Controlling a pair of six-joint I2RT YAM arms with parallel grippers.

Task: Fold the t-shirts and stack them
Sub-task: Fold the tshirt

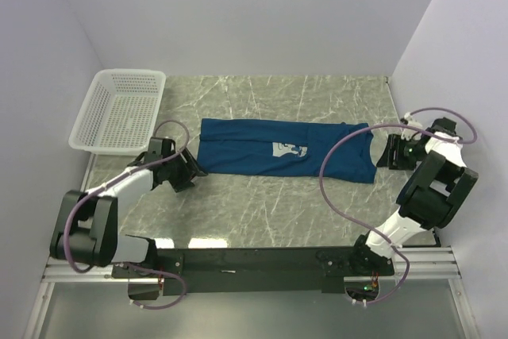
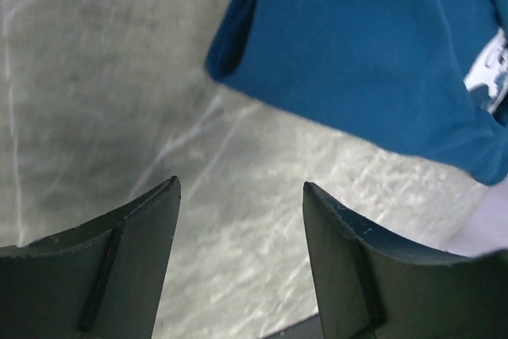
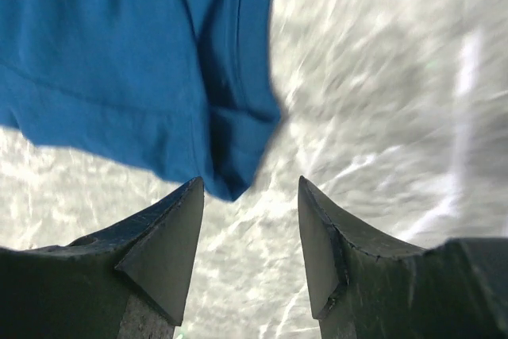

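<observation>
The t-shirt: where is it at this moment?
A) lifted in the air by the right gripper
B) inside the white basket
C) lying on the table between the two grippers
C: the t-shirt lies flat on the table, with the left gripper and the right gripper open at its two ends.

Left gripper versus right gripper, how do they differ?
The left gripper sits at the left end of the t-shirt, the right gripper at the right end. Cloth lies ahead of the left gripper; a corner reaches between the right gripper's fingertips. Both are open, holding nothing.
</observation>
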